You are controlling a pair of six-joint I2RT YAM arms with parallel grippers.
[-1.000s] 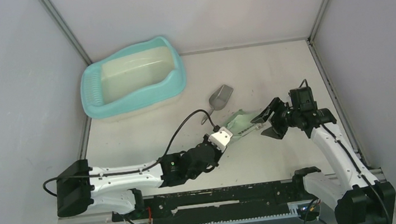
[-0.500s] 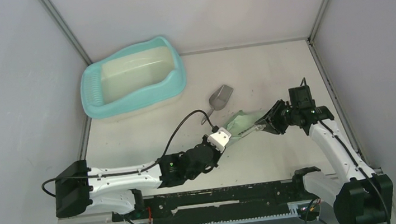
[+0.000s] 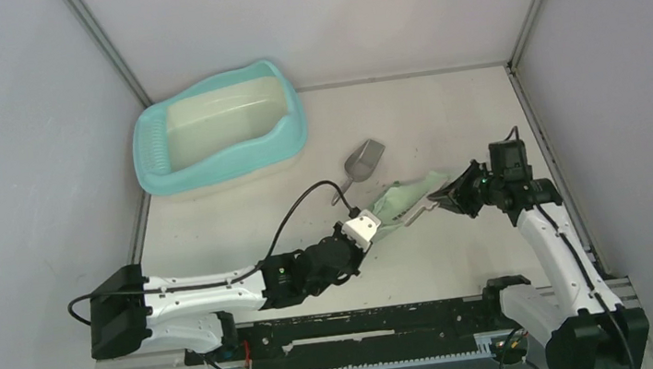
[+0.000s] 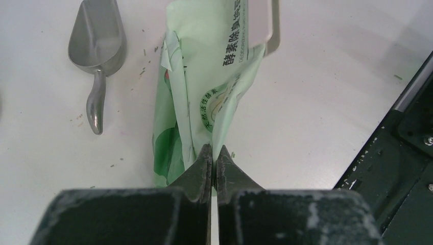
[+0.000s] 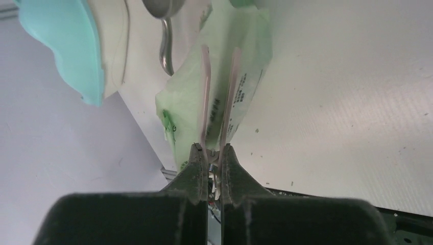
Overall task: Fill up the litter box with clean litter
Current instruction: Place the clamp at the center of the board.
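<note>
Your left fingers (image 4: 209,156) are pinched shut on one end of the green bag (image 4: 199,51), your right fingers (image 5: 204,156) clamped on the clip (image 5: 206,92) at its other end. The metal scoop (image 4: 97,35) lies just past them, litter box (image 3: 228,165) well beyond, off to their left.

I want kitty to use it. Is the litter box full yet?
Empty: the litter box shows only its bare cream inside from above.
</note>
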